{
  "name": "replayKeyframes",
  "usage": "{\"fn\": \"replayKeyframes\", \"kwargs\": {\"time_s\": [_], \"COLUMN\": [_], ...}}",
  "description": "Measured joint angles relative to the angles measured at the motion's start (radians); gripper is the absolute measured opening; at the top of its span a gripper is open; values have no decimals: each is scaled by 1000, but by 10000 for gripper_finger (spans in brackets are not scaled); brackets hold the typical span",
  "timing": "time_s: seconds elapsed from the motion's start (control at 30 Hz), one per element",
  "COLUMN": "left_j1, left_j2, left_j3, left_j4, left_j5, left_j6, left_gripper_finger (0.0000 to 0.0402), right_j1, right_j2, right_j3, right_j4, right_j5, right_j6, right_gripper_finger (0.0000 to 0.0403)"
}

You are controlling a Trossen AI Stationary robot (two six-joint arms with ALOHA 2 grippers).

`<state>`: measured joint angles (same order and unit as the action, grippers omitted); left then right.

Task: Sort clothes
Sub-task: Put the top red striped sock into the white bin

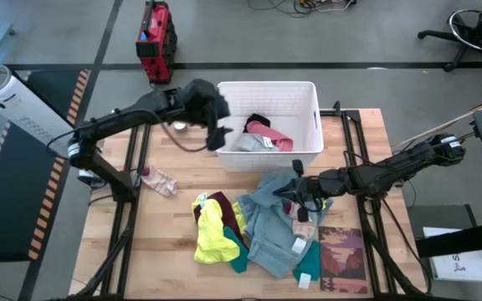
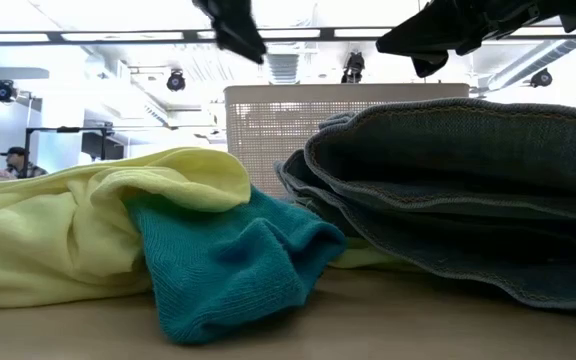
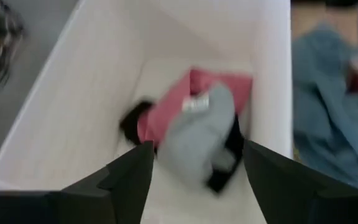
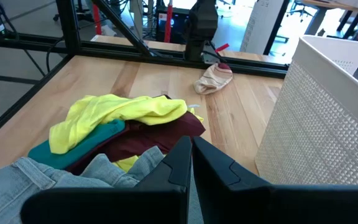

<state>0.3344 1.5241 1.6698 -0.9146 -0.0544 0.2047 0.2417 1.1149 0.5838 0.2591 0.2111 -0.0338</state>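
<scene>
left hand (image 1: 217,125) spread over white basket (image 1: 268,90), grey garment (image 3: 194,140) dropped inside | right hand (image 1: 295,194) pressed together above clothes heap (image 1: 258,230) on table (image 1: 174,251) | risk: basket rim may snag retreating fingers

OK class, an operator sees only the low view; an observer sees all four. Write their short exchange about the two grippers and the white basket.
Operator: Where's the left gripper?
Observer: The left gripper is at the white basket's left rim, fingers open and empty.
Operator: What's inside the basket?
Observer: A pink piece, a grey piece and a black piece.
Operator: And the right gripper?
Observer: The right gripper is shut above the grey-blue garment.
</scene>
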Motion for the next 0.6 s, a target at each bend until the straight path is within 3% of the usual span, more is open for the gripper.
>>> {"fn": "replayKeyframes", "kwargs": {"time_s": [0.2, 0.47, 0.6], "left_j1": [-86, -171, -192], "left_j2": [-151, -400, -498], "left_j3": [-121, -422, -555], "left_j4": [-99, -107, -108], "left_j5": [-94, -88, -18], "left_j6": [-176, -344, -468], "left_gripper_finger": [208, 209, 214], "right_j1": [0, 3, 3], "right_j2": [0, 0, 0], "right_j3": [0, -1, -1], "right_j4": [0, -2, -5], "right_j5": [0, -9, -9], "right_j6": [0, 36, 34], "right_gripper_finger": [0, 0, 0]}}
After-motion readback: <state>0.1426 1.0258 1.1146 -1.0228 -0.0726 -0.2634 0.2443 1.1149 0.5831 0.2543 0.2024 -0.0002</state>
